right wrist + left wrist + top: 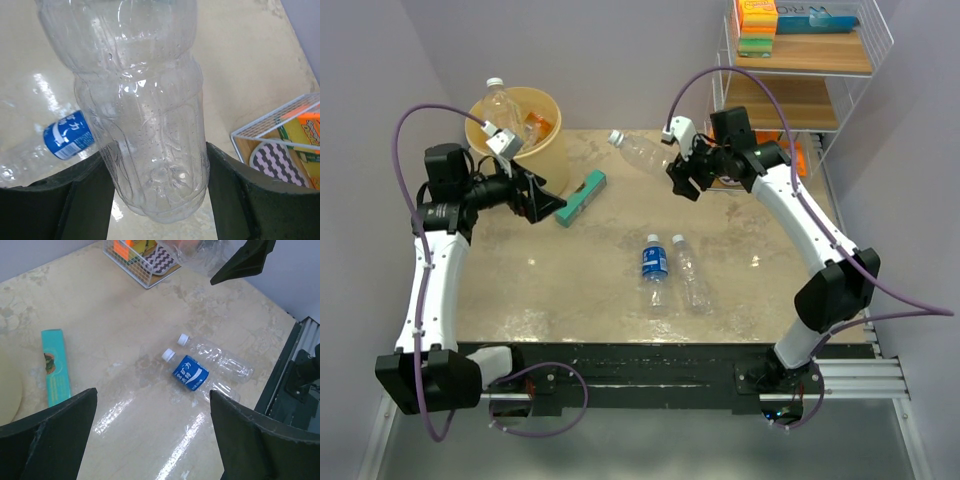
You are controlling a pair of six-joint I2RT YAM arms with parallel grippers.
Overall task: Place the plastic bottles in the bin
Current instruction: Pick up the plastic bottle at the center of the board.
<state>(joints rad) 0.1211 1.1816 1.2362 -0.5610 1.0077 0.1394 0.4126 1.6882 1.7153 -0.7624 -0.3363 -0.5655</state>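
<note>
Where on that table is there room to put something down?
Bare tabletop lies front-left, between the left arm and the blue-labelled bottle, and front-right, between the clear bottle and the right arm. Crowded: back-left, with bin, teal box and left gripper.

The bin [548, 155] is standing far left on the table [570, 290], a bottle [500, 100] poking out and a box [581, 197] lying just right of it. Mid-table, a second bottle [655, 262] and third bottle [690, 275] are lying side by side. Behind them, the right gripper [682, 178] is holding a fourth bottle [642, 152].
</note>
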